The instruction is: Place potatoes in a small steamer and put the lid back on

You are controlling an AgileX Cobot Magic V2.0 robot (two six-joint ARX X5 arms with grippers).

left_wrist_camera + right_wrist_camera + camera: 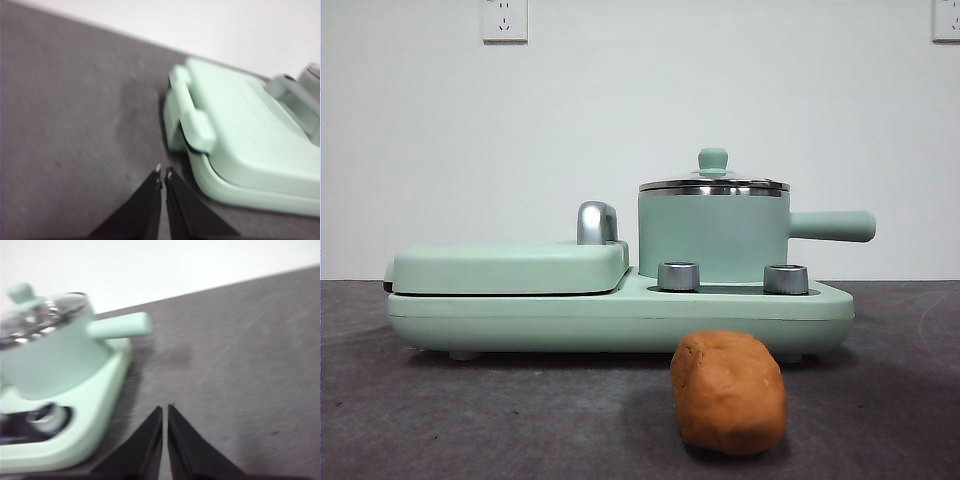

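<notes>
On the worktop (470, 420), just in front of the mint cooker base (620, 315), the potato (729, 392) lies untouched, so nothing of the task looks done yet. The small steamer (713, 238) sits on the base with the lid (713, 184) on it, handle pointing sideways. The lid must come off, the potato go in, then the lid return. The left hand (163, 172) hangs near the griddle cover (250, 135) end, jaws nearly closed and empty; the right hand (165, 410) is beside the steamer's end, also narrow and empty. Open worktop lies around the potato; above the lid knob the space is free.
</notes>
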